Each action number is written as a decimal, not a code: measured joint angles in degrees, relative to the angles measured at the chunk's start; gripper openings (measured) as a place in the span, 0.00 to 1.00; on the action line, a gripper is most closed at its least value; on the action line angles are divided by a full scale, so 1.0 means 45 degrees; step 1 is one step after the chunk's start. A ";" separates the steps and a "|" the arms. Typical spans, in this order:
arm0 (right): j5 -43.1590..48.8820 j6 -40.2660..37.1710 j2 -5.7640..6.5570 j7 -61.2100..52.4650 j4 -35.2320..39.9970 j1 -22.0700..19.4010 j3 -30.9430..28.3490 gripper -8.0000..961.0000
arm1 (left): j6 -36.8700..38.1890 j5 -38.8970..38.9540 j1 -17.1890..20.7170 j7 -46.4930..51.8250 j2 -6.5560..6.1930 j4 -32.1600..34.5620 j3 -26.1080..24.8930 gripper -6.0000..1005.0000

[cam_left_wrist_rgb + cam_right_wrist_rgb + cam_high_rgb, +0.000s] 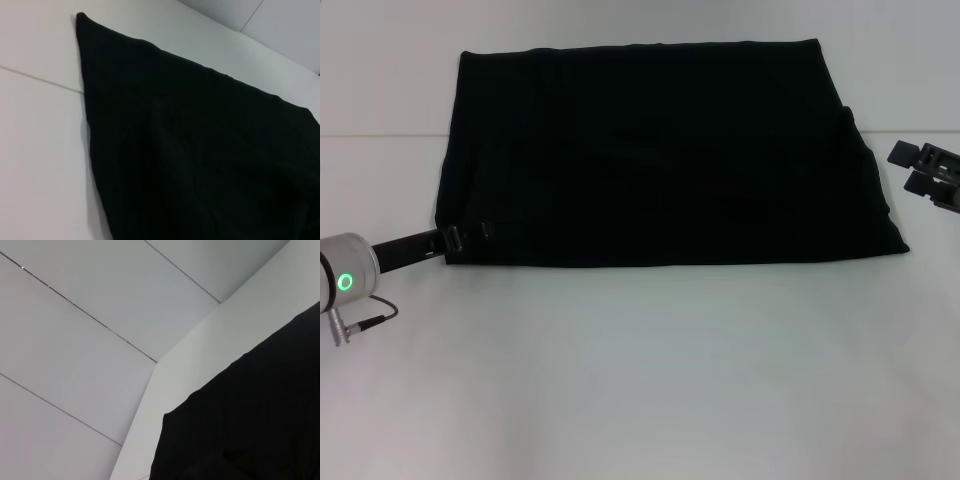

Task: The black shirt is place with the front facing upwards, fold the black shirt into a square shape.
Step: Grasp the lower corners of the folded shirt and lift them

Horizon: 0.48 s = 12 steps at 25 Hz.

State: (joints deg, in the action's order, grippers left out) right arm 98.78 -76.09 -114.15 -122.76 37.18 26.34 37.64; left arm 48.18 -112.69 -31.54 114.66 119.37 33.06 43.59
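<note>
The black shirt (660, 155) lies flat on the white table as a broad, folded rectangle. Its lettering and neck label are hidden. My left gripper (468, 236) is low at the shirt's near-left corner, its black tip merging with the cloth. The left wrist view shows the shirt (200, 150) close up, stretching away to a far corner. My right gripper (910, 168) is open and empty just off the shirt's right edge, not touching it. The right wrist view shows a shirt corner (250, 425) on the table.
The white table (650, 370) extends wide in front of the shirt. A seam line (380, 135) crosses the table at the left. A white wall (100, 315) with panel seams rises behind the table.
</note>
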 joint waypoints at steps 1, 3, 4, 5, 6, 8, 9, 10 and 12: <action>0.0000 -0.0005 0.0005 -0.0011 0.0000 0.0004 -0.0001 0.90 | -0.0005 -0.0006 -0.0002 0.0002 0.0005 0.0020 0.0000 0.69; 0.0000 -0.0007 0.0019 -0.0037 0.0000 0.0015 -0.0004 0.90 | -0.0006 -0.0009 -0.0003 0.0005 0.0022 0.0060 0.0001 0.59; 0.0000 -0.0007 0.0031 -0.0052 0.0000 0.0026 -0.0005 0.90 | -0.0014 -0.0011 -0.0003 0.0010 0.0028 0.0068 0.0000 0.54; 0.0000 -0.0007 0.0040 -0.0062 0.0000 0.0036 -0.0005 0.90 | -0.0023 -0.0013 -0.0002 0.0016 0.0031 0.0070 0.0001 0.49; 0.0000 -0.0007 0.0049 -0.0070 0.0000 0.0044 -0.0002 0.90 | -0.0033 -0.0014 -0.0003 0.0030 0.0032 0.0076 0.0001 0.44; 0.0000 -0.0008 0.0082 -0.0079 -0.0001 0.0075 0.0048 0.90 | -0.0042 -0.0016 -0.0003 0.0062 0.0034 0.0089 0.0000 0.36; 0.0000 -0.0007 0.0101 -0.0080 0.0000 0.0087 0.0080 0.90 | -0.0046 -0.0016 -0.0002 0.0082 0.0035 0.0096 0.0001 0.32; 0.0000 -0.0008 0.0120 -0.0081 0.0000 0.0100 0.0113 0.90 | -0.0045 -0.0016 -0.0012 0.0102 0.0035 0.0101 0.0001 0.28; 0.0022 -0.0040 0.0179 -0.0088 0.0000 0.0127 0.0159 0.90 | 0.0005 -0.0018 -0.0069 0.0161 0.0006 0.0100 -0.0002 0.20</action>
State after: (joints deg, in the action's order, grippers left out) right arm 98.88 -76.27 -113.34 -123.15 37.18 26.91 38.36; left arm 48.20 -112.77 -31.85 115.39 119.40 33.51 43.58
